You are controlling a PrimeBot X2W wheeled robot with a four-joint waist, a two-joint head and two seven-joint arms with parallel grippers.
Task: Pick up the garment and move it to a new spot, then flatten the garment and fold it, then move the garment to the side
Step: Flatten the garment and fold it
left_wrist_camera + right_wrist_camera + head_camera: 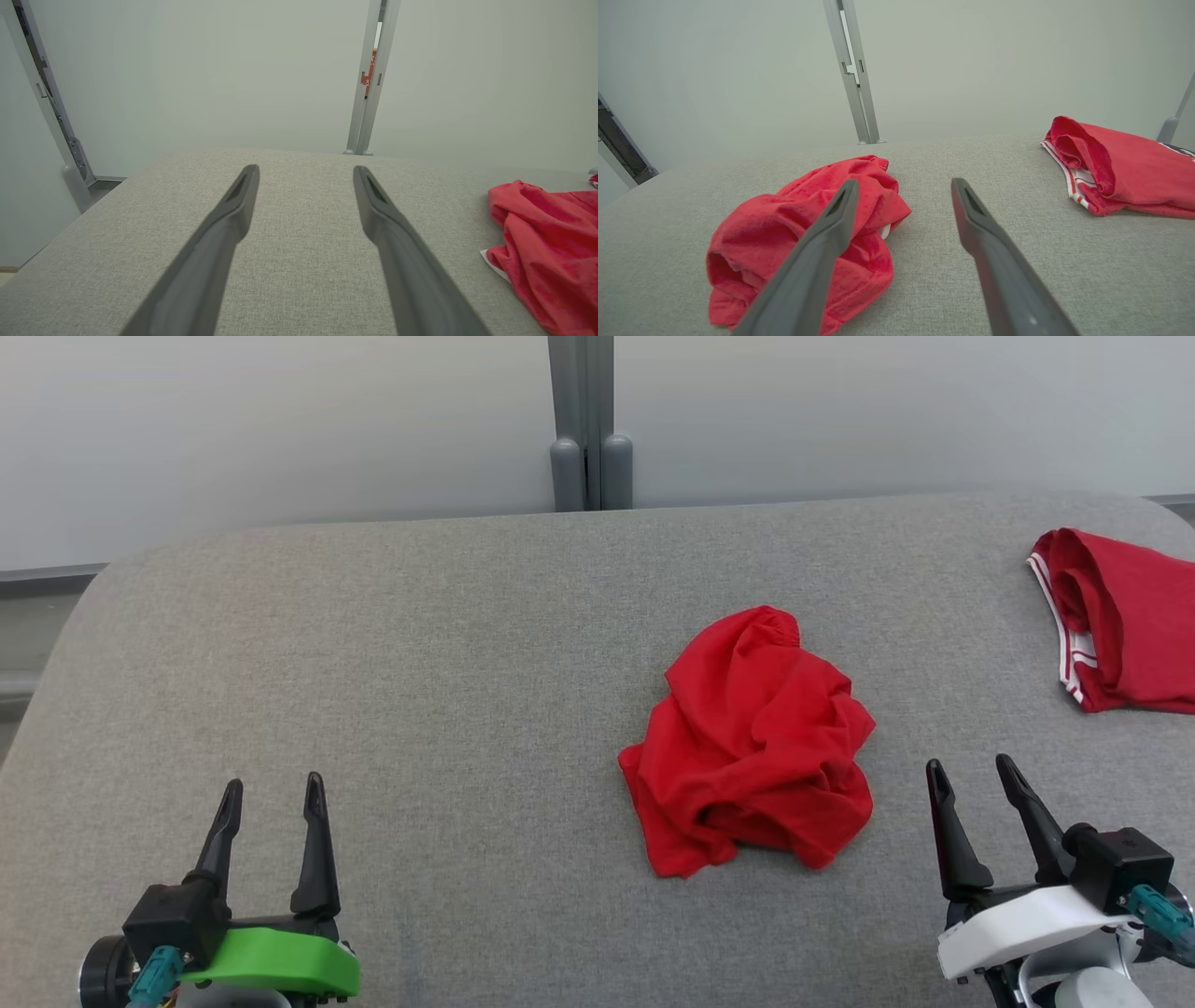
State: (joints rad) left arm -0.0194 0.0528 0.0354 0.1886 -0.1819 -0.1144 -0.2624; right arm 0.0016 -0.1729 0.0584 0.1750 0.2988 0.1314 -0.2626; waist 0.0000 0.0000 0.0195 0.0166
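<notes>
A crumpled red garment lies in a heap right of the middle of the grey table. In the left wrist view the garment sits at the right edge, and in the right wrist view the garment lies left of and partly behind the left finger. My left gripper is open at the lower left, well apart from the heap, over bare fabric. My right gripper is open at the lower right, just right of the heap, with nothing between its fingers.
A second red piece of clothing with white stripes lies folded at the table's far right edge, also in the right wrist view. A grey post stands against the pale wall behind the table. The table's left half is bare fabric.
</notes>
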